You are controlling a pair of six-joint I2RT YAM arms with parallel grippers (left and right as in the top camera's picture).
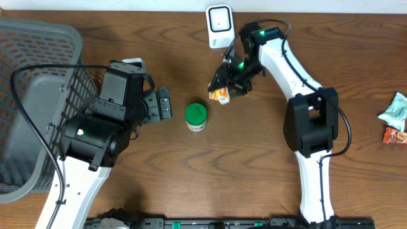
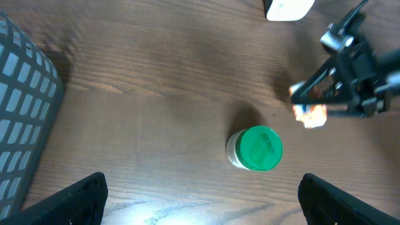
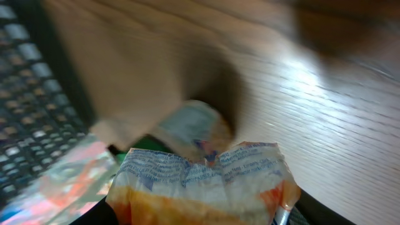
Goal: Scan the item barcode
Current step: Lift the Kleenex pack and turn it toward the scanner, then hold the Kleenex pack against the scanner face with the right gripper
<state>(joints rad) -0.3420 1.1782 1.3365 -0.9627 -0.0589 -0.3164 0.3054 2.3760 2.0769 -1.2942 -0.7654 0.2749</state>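
Packet, orange-white: apparently clamped in right pincer, near scanner. Left pincer: spread wide, beside green-lidded jar.

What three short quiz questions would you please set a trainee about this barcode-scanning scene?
1. Multiple choice: what does the right gripper hold between its fingers? A) a spoon B) an orange-and-white snack packet C) nothing
2. True or false: the green-lidded jar stands upright on the table, with neither gripper touching it.
3. Fill the gap: the left gripper has its fingers ___ (open or shut).

Key: 1 B; 2 true; 3 open.
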